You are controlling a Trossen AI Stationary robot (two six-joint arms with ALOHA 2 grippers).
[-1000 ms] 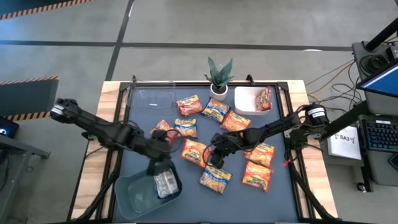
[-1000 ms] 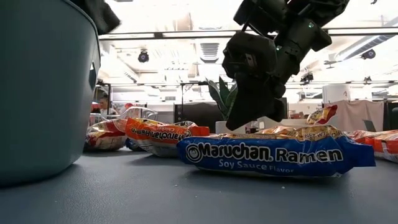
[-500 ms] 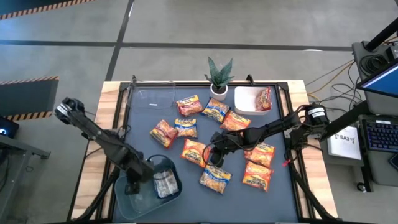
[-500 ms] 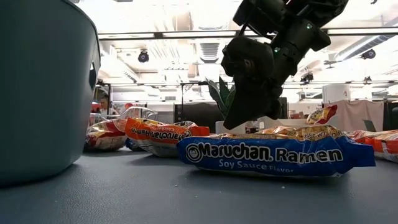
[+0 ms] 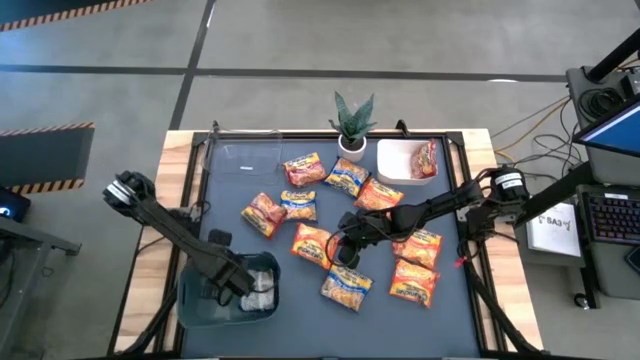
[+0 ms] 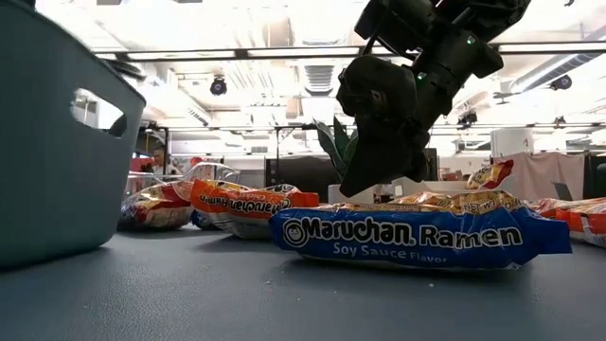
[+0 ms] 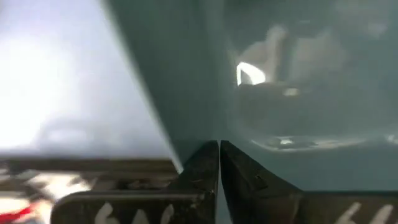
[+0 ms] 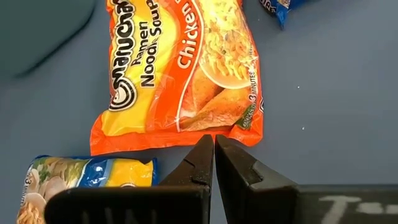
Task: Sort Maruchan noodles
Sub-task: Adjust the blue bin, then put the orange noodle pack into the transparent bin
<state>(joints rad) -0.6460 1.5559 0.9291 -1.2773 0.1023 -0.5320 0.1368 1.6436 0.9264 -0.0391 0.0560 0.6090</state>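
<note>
Several Maruchan packets lie flat on the dark mat, among them an orange chicken packet (image 5: 312,245) (image 8: 186,74) and a blue-and-yellow soy sauce packet (image 5: 345,287) (image 6: 417,237). A silvery-white packet (image 5: 263,290) lies in the grey-blue bin (image 5: 200,305) (image 6: 47,170) at the near left. My left gripper (image 5: 228,282) (image 7: 219,149) is shut at the bin. My right gripper (image 5: 345,250) (image 8: 214,142) (image 6: 360,185) is shut, its tips at the orange packet's short edge (image 8: 205,132). My left gripper comes from above and is shut inside the bin, against its wall (image 7: 177,158); the blurred wrist view hides more. The bin rests on the mat. My right gripper's shut tips point down at the orange packet's end edge; I cannot tell whether they touch it.
A white bin (image 5: 392,172) at the far right holds one red packet (image 5: 425,158). A clear container (image 5: 245,158) sits at the far left, with a potted plant (image 5: 352,125) between them. More packets lie right of my right gripper (image 5: 413,282) (image 5: 420,245).
My left gripper has swung from the mat's middle toward the near left and come down at the bin. The bin has since slid toward the table's left and far side; in the low view it has drawn back and its handle hole now shows. My right gripper has barely moved.
</note>
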